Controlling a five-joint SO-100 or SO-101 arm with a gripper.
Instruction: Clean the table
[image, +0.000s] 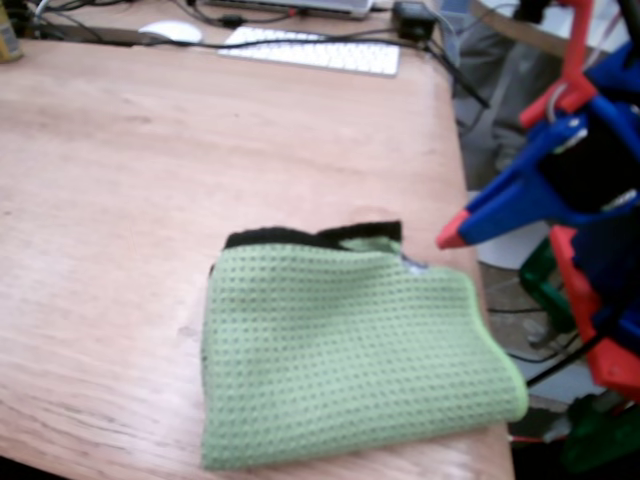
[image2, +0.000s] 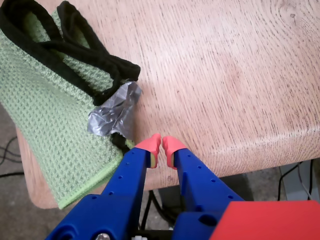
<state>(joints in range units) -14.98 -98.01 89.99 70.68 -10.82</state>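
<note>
A folded green waffle-weave cloth (image: 350, 350) with black trim lies on the light-brown wooden table (image: 130, 170) near its right edge. In the wrist view the cloth (image2: 45, 115) fills the left side, with a patch of grey tape (image2: 112, 115) stuck at its corner. My gripper (image2: 161, 145) has blue fingers with red tips; the tips are pressed together with nothing between them, hovering just right of the tape above the table's edge (image2: 240, 150). In the fixed view the gripper (image: 455, 235) reaches in from the right, its red tip beside the cloth's upper right corner.
A white keyboard (image: 310, 50), a white mouse (image: 170, 30) and black cables lie along the table's far edge. A yellow item (image: 8, 40) stands at the far left corner. Beyond the right edge are the floor, cables and green parts (image: 600, 435).
</note>
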